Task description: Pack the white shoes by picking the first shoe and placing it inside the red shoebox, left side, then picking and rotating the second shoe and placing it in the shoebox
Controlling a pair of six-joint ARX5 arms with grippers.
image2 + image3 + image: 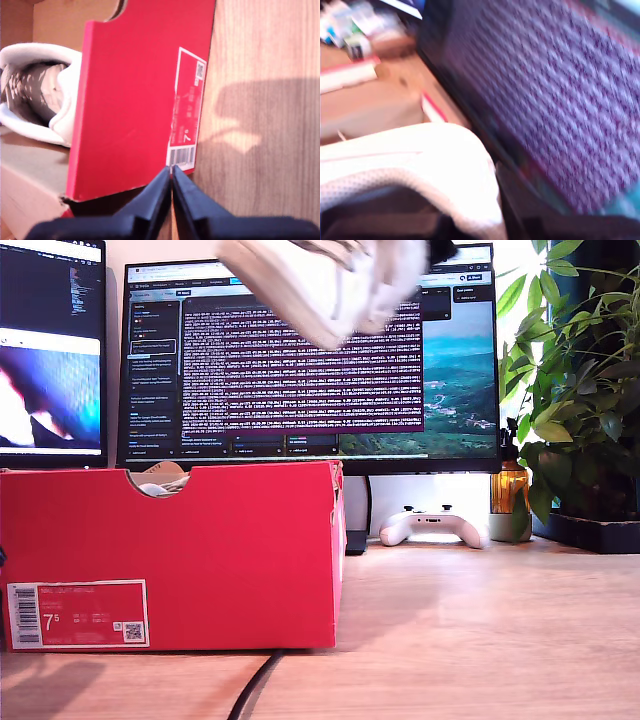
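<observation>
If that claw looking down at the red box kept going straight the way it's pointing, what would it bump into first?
Most likely the red shoebox: my first gripper, jaws closed, aims at the box's labelled wall near its lower corner, right beside the wooden table. Depth is unclear, so it might just clip that edge or touch the table instead.

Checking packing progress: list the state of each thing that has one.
red shoebox: open, one shoe inside.
first shoe: lying in the box.
second shoe: held aloft above the box, blurred.
my first gripper: shut, empty.
my second gripper: holding the second shoe.
monitors: on.
</observation>
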